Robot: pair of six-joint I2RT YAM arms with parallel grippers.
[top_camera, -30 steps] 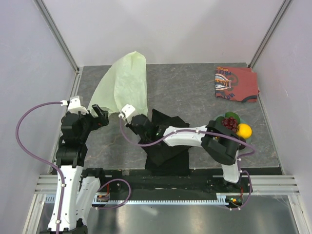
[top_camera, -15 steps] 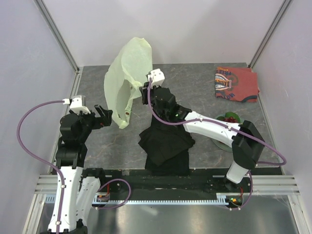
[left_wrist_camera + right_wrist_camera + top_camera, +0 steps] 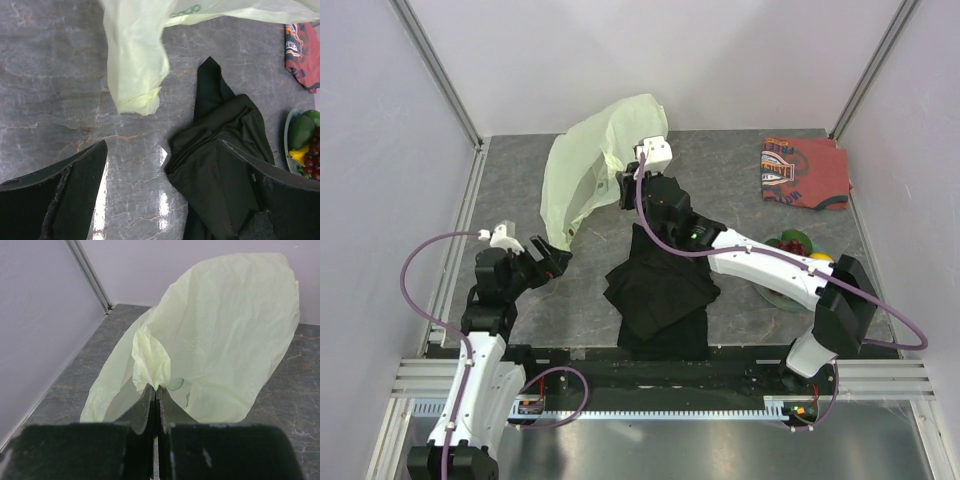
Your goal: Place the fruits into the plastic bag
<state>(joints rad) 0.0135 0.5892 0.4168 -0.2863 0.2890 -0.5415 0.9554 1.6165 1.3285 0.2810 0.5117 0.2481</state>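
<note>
You are working in a robotics lab cell, not a home or a shop. Plain pale panels (image 3: 700,60) close off three sides, held at the corners by bare aluminium posts (image 3: 440,75) (the slotted framing kind). The grey stone-look table top (image 3: 720,190) fills the whole floor of the booth. At its near edge a metal rail (image 3: 650,408) carries the left arm (image 3: 470,370) and the right arm (image 3: 760,262), bolted side by side, with purple cables (image 3: 410,262) looping loose from their wrists. What lies on the table looks like staged props: toy fruits (image 3: 792,243) on a plate (image 3: 780,298) and a folded patterned cloth (image 3: 805,172).
</note>
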